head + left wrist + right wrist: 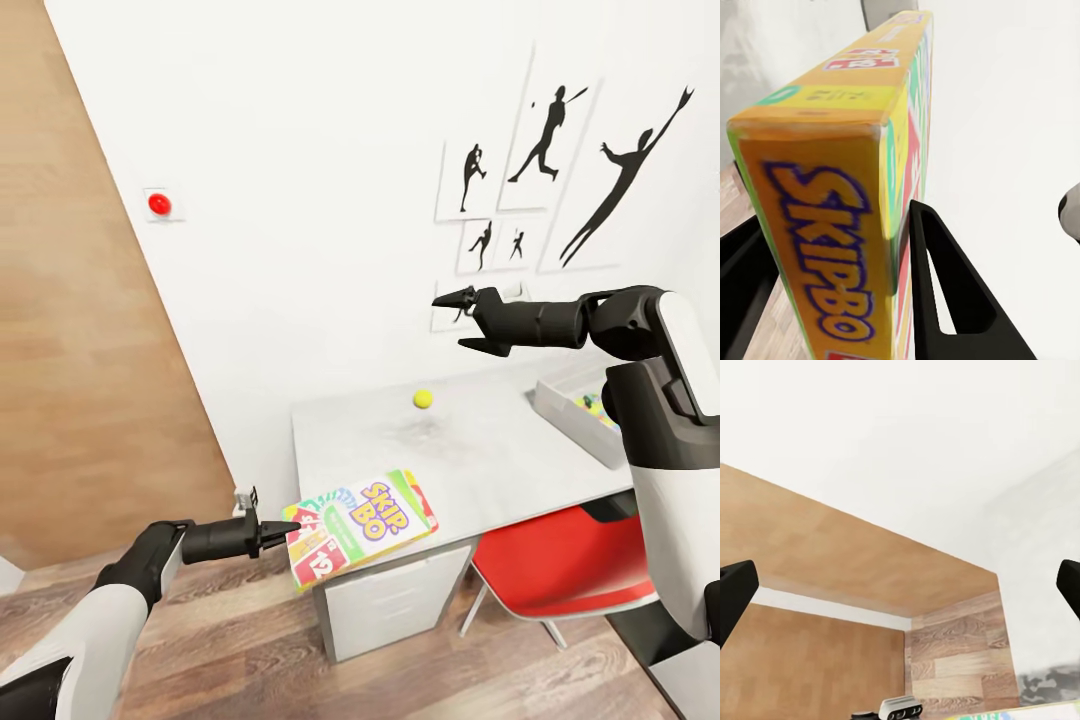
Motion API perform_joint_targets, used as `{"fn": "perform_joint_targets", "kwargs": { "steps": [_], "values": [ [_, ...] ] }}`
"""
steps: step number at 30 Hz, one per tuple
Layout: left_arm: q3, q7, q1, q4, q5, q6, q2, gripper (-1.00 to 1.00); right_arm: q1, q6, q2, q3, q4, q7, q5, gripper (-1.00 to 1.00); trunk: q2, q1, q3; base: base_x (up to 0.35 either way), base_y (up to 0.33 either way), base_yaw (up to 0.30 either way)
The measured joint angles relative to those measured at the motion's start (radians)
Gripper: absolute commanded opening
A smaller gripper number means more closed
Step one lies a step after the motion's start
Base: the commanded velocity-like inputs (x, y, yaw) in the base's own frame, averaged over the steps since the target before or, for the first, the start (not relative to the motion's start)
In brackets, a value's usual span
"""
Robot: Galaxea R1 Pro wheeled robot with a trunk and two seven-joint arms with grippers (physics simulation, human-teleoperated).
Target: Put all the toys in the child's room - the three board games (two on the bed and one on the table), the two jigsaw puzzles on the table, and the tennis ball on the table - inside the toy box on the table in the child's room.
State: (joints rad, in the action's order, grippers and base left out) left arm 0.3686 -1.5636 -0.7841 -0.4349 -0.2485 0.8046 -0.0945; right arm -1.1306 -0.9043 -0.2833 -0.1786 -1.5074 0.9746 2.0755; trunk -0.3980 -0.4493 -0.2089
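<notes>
Head view: the white wall [300, 200] takes up most of the picture, carrying black figure silhouettes [560, 170] and a red button [159, 205], with a wood panel [80, 300] to one side and plank floor [250, 640] below. The table [480, 460] stands against the wall, a red chair [570, 565] pushed under its edge. At the table's far right end sits the toy box [575, 410], partly hidden by the right arm, with small coloured items inside that are too small to identify. The SKIP-BO box [360, 525] lies tilted over the near corner of the table, part of it projecting past the edge. The left gripper [285, 530] is clamped on that box's end; the left wrist view shows the box [832, 225] edge-on with a black finger [945, 300] pressed to each side. The right gripper [465, 320] is held in the air above the table, jaws apart and holding nothing. The tennis ball [423, 399] rests on the table near the wall, well apart from both grippers.
</notes>
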Motion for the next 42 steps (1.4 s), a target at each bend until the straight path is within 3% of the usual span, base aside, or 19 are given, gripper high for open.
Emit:
{"fn": "perform_joint_targets", "kwargs": {
  "steps": [42],
  "values": [
    [-0.002,0.0,0.0,0.0,0.0,0.0,0.002,-1.0,0.0,0.003,0.0,0.0,0.001,0.0,-0.003,1.0,0.0,0.0,0.066,0.0,0.0,0.0]
  ]
}}
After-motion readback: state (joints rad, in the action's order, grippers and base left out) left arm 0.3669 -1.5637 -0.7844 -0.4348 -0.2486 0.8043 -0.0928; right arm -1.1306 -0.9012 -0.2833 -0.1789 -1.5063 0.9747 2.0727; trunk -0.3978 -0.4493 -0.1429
